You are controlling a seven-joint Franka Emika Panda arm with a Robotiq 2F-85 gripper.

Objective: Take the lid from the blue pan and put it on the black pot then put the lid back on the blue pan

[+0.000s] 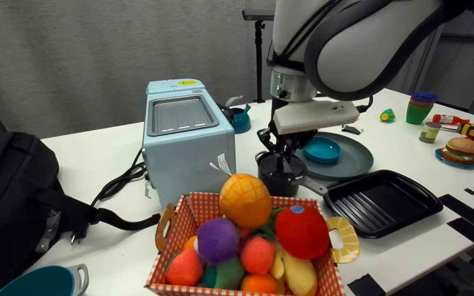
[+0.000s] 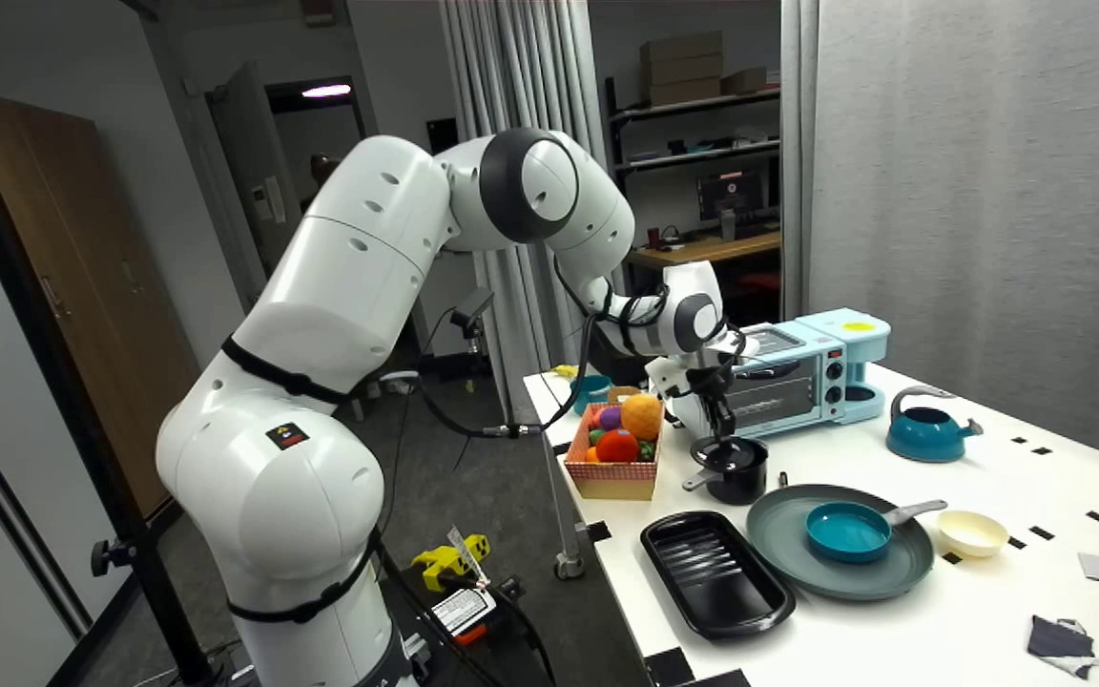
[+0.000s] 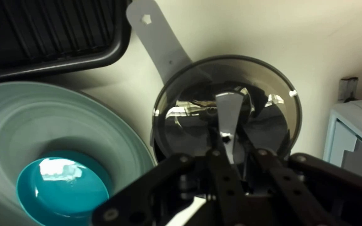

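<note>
Above the black pot [image 1: 276, 185], in an exterior view, the gripper [image 1: 282, 165] hangs with the lid [image 1: 269, 166] on or barely over the pot; which isn't clear. In the wrist view, the fingers [image 3: 223, 179] look closed on the lid's grey handle [image 3: 229, 110], so ease it down level, centre it on the pot and let go only when it rests flat. In an exterior view, the blue pan [image 2: 848, 531] sits uncovered on a wide grey plate [image 2: 777, 544].
</note>
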